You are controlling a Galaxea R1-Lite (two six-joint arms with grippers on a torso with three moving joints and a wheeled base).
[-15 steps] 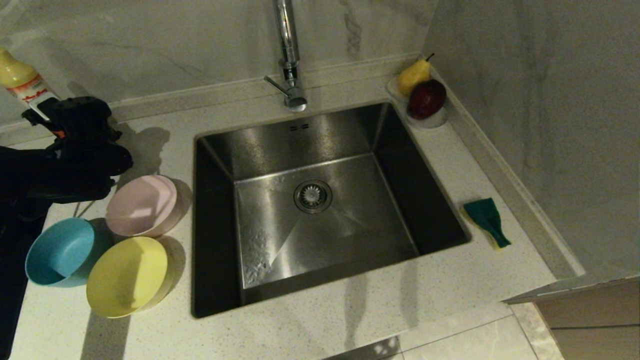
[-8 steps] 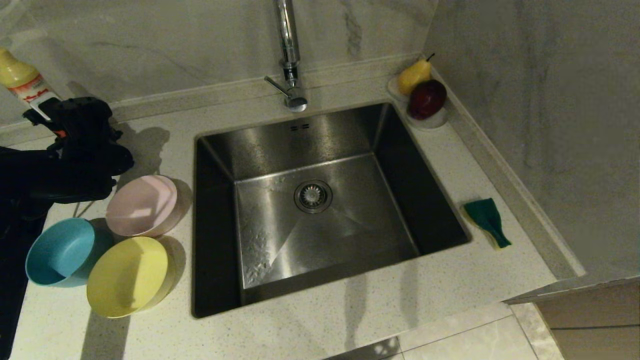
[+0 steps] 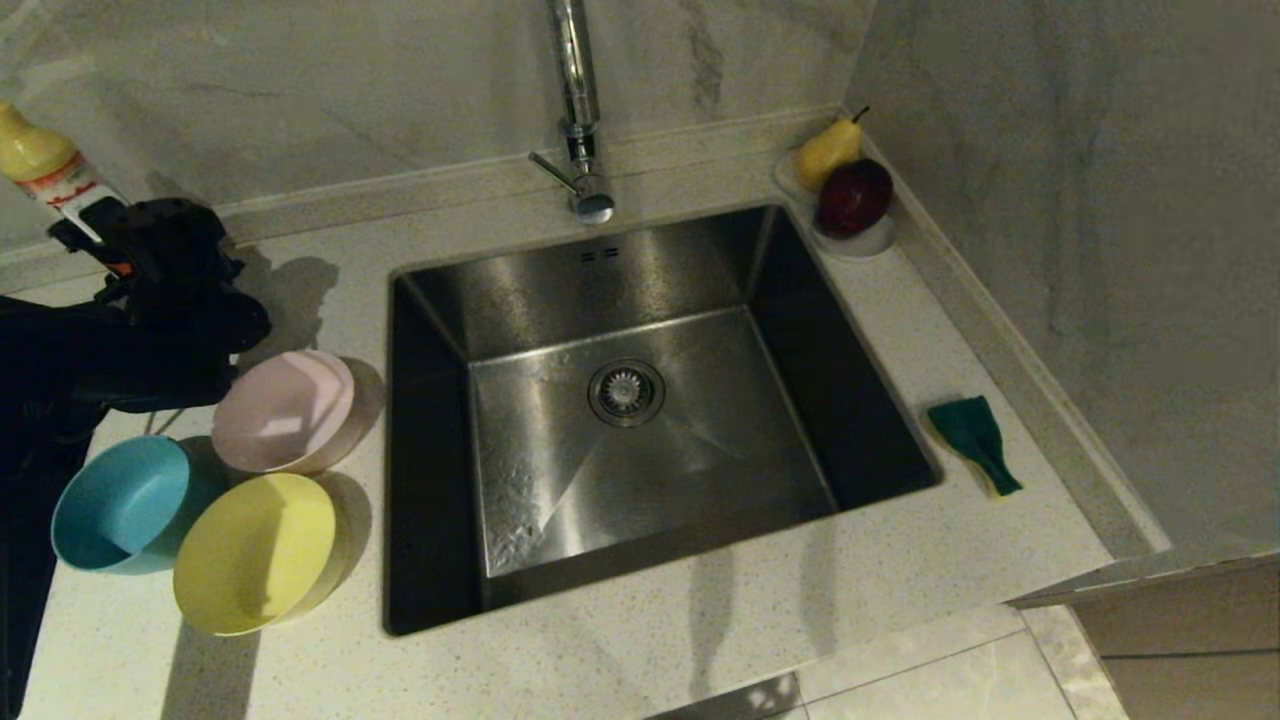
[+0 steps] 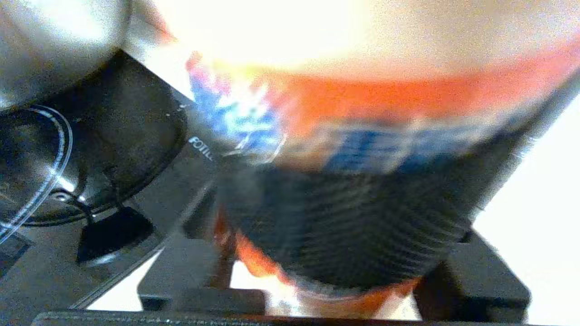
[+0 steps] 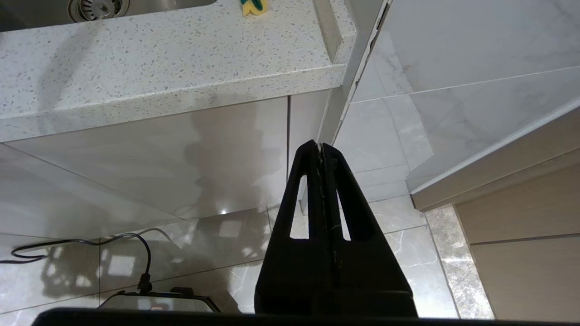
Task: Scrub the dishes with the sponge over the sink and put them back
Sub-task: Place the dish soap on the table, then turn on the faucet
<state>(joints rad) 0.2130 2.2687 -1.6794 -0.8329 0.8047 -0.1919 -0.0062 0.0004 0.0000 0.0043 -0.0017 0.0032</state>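
Three bowls stand on the counter left of the sink [image 3: 620,270]: pink [image 3: 285,410], blue [image 3: 120,500] and yellow [image 3: 255,550]. The sponge [image 3: 975,440], green face up, lies on the counter right of the sink; the right wrist view catches a corner of the sponge [image 5: 253,5]. My left gripper [image 3: 85,225] is at the back left, behind the bowls, open around a yellow bottle [image 3: 45,165] with a red and white label. That bottle [image 4: 344,136] fills the left wrist view, between the left gripper [image 4: 335,285] fingers. My right gripper [image 5: 321,147] hangs shut and empty below the counter's edge.
A chrome faucet [image 3: 580,120] rises behind the sink, whose drain strainer [image 3: 626,392] sits in the middle. A pear and a red apple rest on a white dish [image 3: 868,242] in the back right corner. A wall runs along the right. A black cooktop [image 4: 90,149] lies beside the bottle.
The left hand has tipped slightly at the bottle, and the bottle's top sits a little lower. Bowls, sponge and right arm have not moved.
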